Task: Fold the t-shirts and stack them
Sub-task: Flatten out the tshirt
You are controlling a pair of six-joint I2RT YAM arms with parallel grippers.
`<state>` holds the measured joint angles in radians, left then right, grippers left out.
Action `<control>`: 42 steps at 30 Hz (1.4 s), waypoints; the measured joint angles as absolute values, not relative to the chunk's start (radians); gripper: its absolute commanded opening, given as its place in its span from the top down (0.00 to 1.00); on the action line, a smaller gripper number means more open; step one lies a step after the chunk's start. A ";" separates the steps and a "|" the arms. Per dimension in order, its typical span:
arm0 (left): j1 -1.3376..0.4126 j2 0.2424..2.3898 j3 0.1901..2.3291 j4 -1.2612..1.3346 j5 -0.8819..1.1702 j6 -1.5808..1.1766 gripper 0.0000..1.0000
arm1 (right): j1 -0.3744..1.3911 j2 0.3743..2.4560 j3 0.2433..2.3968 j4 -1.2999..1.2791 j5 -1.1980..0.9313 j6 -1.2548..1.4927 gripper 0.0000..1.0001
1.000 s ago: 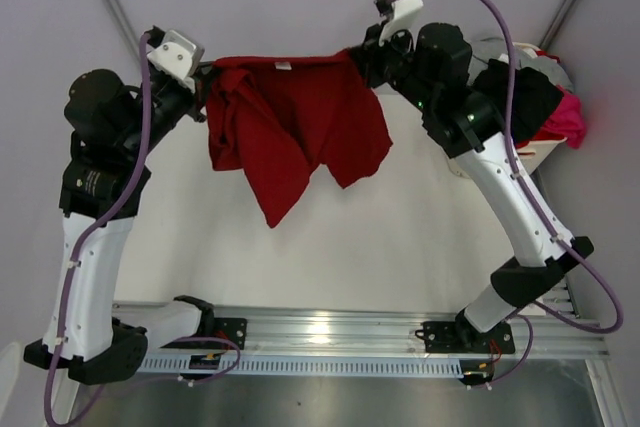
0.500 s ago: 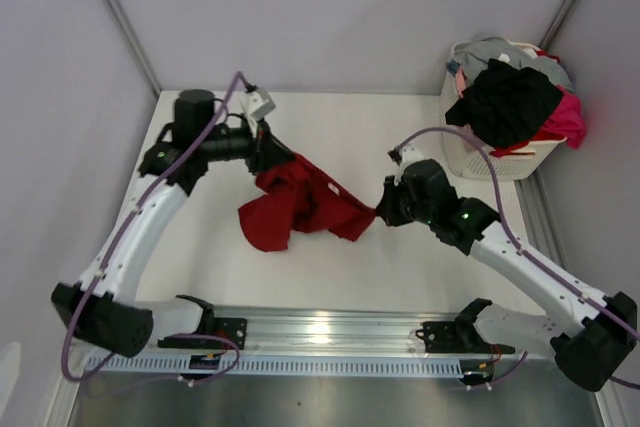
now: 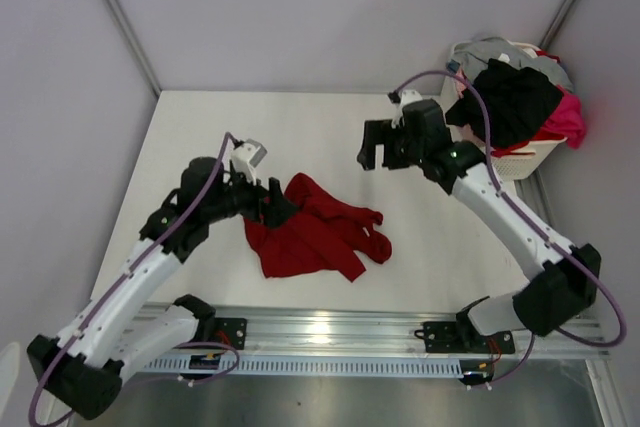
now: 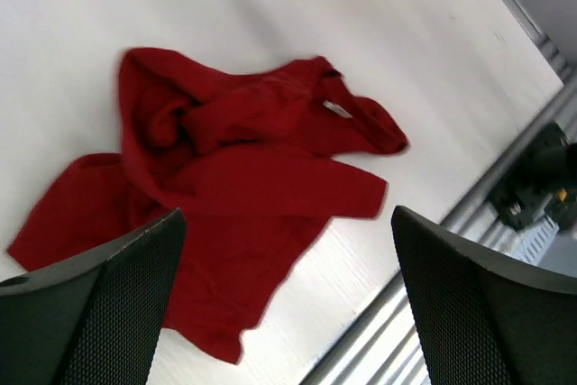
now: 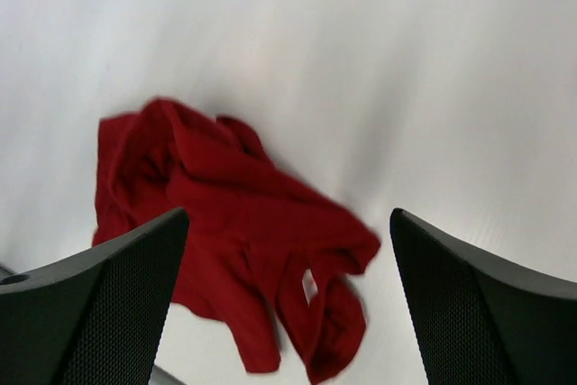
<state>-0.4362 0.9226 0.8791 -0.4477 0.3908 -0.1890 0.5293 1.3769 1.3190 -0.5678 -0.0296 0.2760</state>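
A dark red t-shirt (image 3: 320,235) lies crumpled on the white table, near the front and a little left of centre. My left gripper (image 3: 277,209) is open above the shirt's left edge and holds nothing. In the left wrist view the red t-shirt (image 4: 243,178) spreads beyond the wide-apart fingers (image 4: 99,313). My right gripper (image 3: 378,147) is open, raised above the table behind and to the right of the shirt. The right wrist view looks down on the red t-shirt (image 5: 234,223) between its empty fingers (image 5: 487,313).
A white laundry basket (image 3: 500,162) stands at the back right corner. It holds a black t-shirt (image 3: 510,97), a pink one (image 3: 570,119) and a grey one (image 3: 492,47). The metal rail (image 3: 330,332) runs along the table's front edge. Grey walls enclose the table.
Both grippers have let go of the red t-shirt, which dropped into a heap on the table. The left gripper has come down above it; the right arm has come down too, to the back right.
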 measured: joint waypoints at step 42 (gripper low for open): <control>-0.805 1.153 0.891 -0.517 0.107 -0.638 0.19 | 0.413 1.767 1.390 -0.426 0.036 0.052 1.00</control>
